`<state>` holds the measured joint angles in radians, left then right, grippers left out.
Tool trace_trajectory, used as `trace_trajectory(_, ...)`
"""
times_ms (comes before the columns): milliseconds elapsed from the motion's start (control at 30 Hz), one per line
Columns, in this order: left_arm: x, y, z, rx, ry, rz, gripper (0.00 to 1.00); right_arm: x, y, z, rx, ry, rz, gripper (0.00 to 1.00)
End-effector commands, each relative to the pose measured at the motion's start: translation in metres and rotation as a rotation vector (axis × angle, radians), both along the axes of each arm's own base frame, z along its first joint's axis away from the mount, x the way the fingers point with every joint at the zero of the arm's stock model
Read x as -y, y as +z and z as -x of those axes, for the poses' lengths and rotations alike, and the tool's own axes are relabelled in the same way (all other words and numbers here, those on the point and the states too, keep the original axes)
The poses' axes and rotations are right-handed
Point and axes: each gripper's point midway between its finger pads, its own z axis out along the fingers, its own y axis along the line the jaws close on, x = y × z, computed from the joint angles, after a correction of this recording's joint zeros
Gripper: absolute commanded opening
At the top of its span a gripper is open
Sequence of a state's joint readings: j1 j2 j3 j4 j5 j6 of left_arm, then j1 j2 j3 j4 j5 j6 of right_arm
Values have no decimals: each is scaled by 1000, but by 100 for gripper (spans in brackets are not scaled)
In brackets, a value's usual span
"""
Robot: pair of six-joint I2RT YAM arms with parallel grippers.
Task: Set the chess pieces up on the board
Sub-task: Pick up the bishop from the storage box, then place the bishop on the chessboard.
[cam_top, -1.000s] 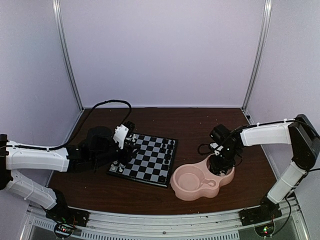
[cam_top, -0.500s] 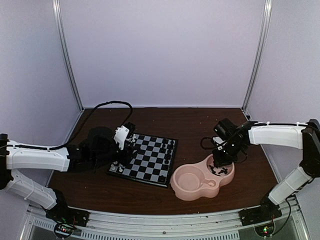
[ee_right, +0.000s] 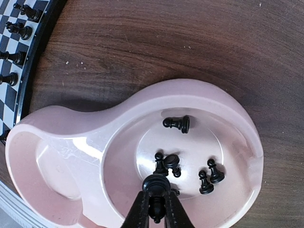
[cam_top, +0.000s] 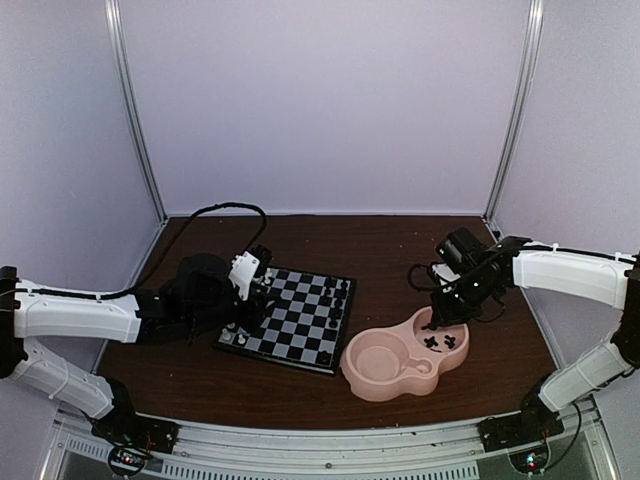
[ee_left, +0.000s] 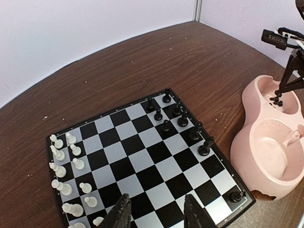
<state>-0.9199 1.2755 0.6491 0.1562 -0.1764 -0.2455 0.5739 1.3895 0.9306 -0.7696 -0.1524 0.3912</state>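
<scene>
The board (cam_top: 305, 325) lies left of centre, with white chess pieces (ee_left: 66, 161) along its left side and black chess pieces (ee_left: 183, 121) along the far right side. One more black piece (ee_left: 235, 196) stands on the near right corner. My left gripper (ee_left: 157, 216) hovers open over the board's left side, holding nothing. My right gripper (ee_right: 155, 204) is shut on a black piece (ee_right: 156, 184), lifted above the right bowl of the pink dish (ee_right: 85, 123). Several black pieces (ee_right: 178, 123) remain in that bowl, some lying and some standing.
The pink double-bowl dish (cam_top: 385, 382) sits just right of the board; its left bowl holds no pieces. Dark wooden tabletop (cam_top: 400, 250) extends behind both. Metal frame posts (cam_top: 135, 120) and pale walls enclose the table.
My right gripper closed on a black piece in the dish and rose out of the bowl, shifting slightly right. The left arm has barely moved.
</scene>
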Motion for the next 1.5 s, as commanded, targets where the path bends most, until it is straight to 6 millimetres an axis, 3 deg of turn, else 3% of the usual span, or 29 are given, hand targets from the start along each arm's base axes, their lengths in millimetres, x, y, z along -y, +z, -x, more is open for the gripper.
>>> trace_trajectory(0,7,17,-6,29,0,41,39,1,12,-3,40,0,0,12)
trace_trajectory(267,5,16,-9,23,34,59,39,-22,25,0,48,65,-57,11)
trace_trajectory(367,4,16,-10,24,44,56,39,-39,34,2,64,104,-70,11)
trace_trajectory(433,3,14,-11,20,49,51,39,-57,41,5,78,141,-83,11)
trace_trajectory(633,-6,13,-15,19,106,51,39,-139,51,21,101,316,-93,10)
trace_trajectory(833,-31,20,-18,47,208,71,38,-214,53,13,136,426,-99,9)
trace_trajectory(1000,-56,26,-20,73,290,99,38,-256,32,3,125,477,-52,10)
trace_trajectory(1167,-62,23,-23,70,314,88,38,-277,14,-9,121,488,5,10)
trace_trajectory(1367,-65,22,-24,69,335,84,38,-283,-5,-20,117,490,72,11)
trace_trajectory(1467,-66,23,-24,72,335,86,38,-284,-8,-22,116,493,81,16)
